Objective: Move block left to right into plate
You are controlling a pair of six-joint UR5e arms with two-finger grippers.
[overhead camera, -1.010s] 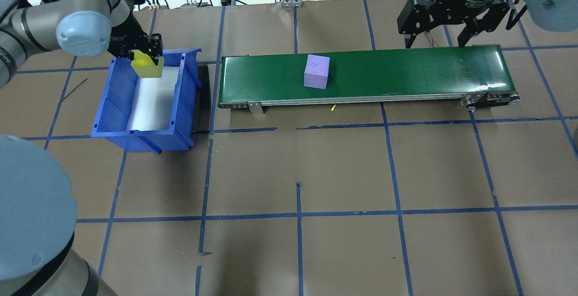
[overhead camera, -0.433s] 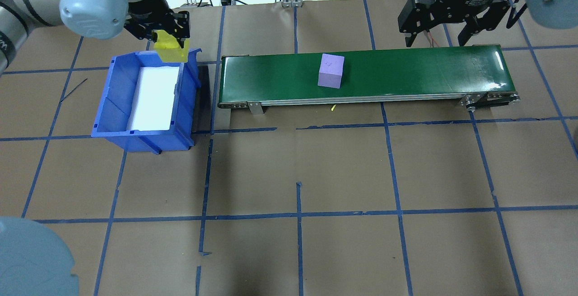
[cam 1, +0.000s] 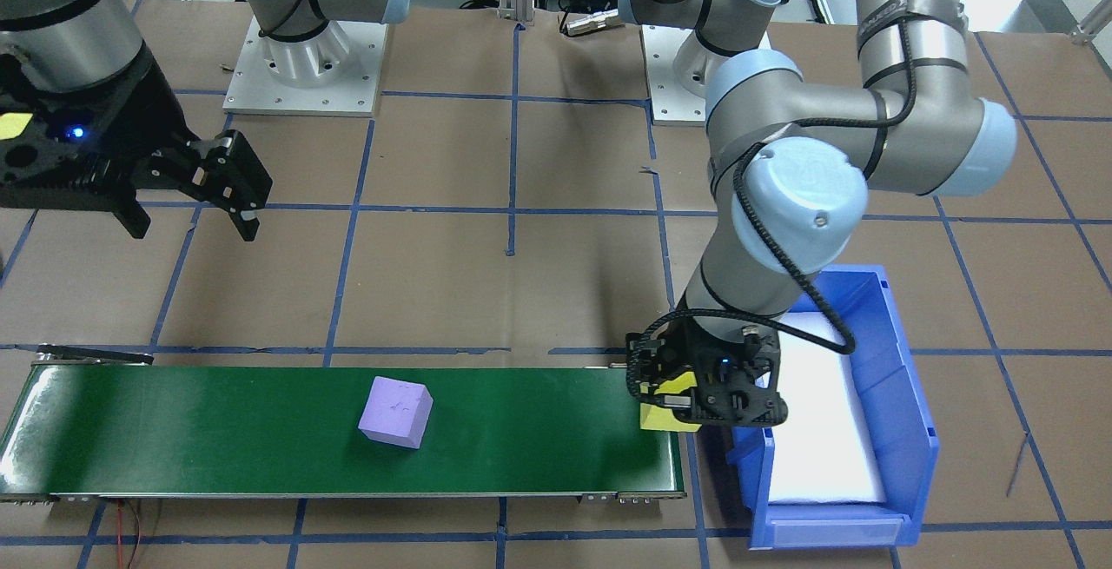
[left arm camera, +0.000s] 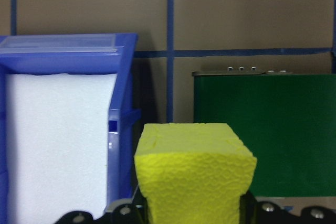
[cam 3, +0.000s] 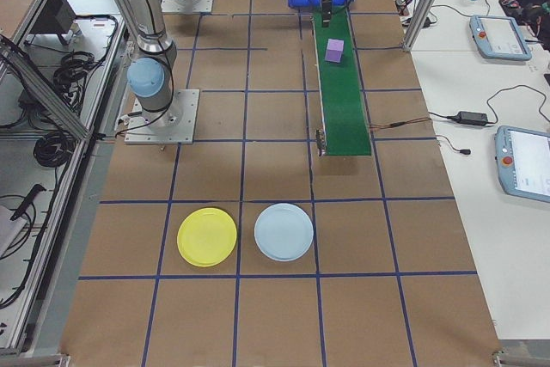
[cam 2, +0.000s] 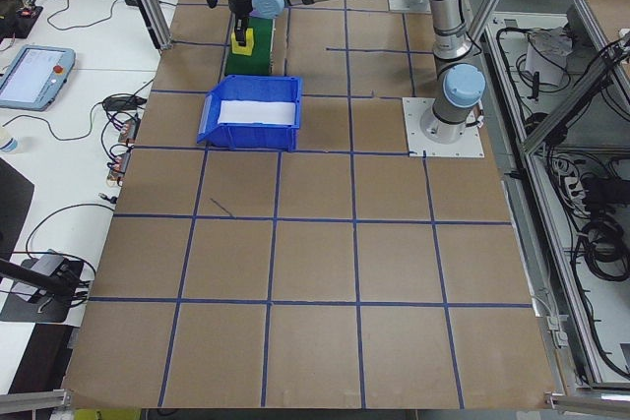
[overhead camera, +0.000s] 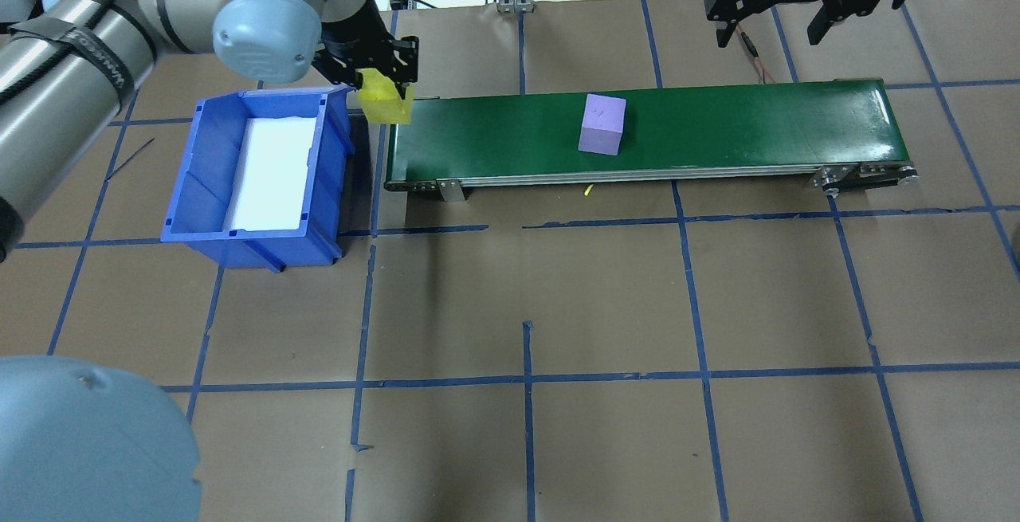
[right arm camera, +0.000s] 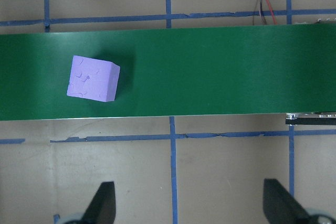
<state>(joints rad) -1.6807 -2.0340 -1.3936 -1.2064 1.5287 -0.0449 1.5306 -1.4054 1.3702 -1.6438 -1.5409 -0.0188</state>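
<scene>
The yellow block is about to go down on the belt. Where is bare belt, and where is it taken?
Bare: green conveyor belt between held yellow block and purple block, and beyond it toward the right gripper. Crowded: the end beside the blue bin.

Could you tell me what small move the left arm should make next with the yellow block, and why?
Probably carry it a little further over the green belt and lower it. The left gripper holds the yellow block above the belt's near end, just past the blue bin, so it is not yet resting on the belt. The purple block sits well down the belt.
</scene>
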